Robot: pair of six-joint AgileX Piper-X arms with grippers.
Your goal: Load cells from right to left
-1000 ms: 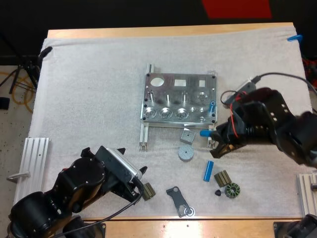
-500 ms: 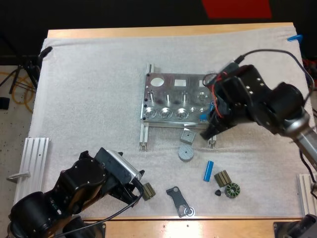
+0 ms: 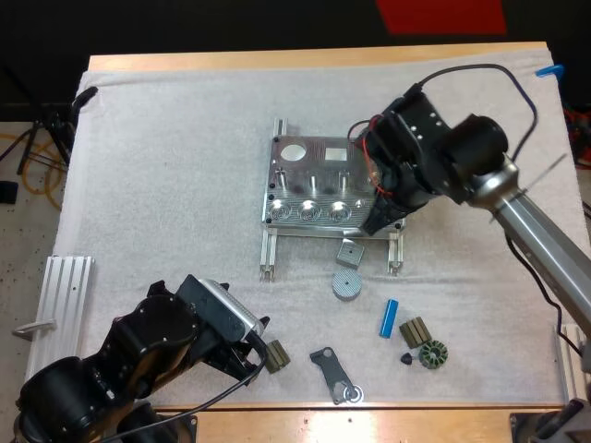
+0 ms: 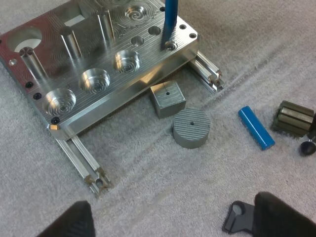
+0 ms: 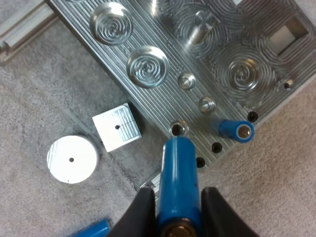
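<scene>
Your right pincer [image 3: 383, 214] has swung off the mat and up over the right front corner of the fixture [image 3: 323, 171]; the left pincer [image 4: 175, 212] has hardly shifted. You have three cells. The held cell [image 5: 177, 177] is clamped between the right fingers, its long axis close to upright and its lower end pointing down at a small hole [image 5: 177, 129] in the front row; you cannot tell whether it has entered. The seated cell [image 5: 236, 130] stands in the fixture just beside that pincer. The loose cell [image 3: 390, 317] lies flat on the mat, well clear on the pincer's near side. One block [image 3: 349, 251] and one disc [image 3: 346, 284] lie nearer the pincer. The left fingers stand apart, with one ribbed piece [image 3: 275, 355] just beside them.
</scene>
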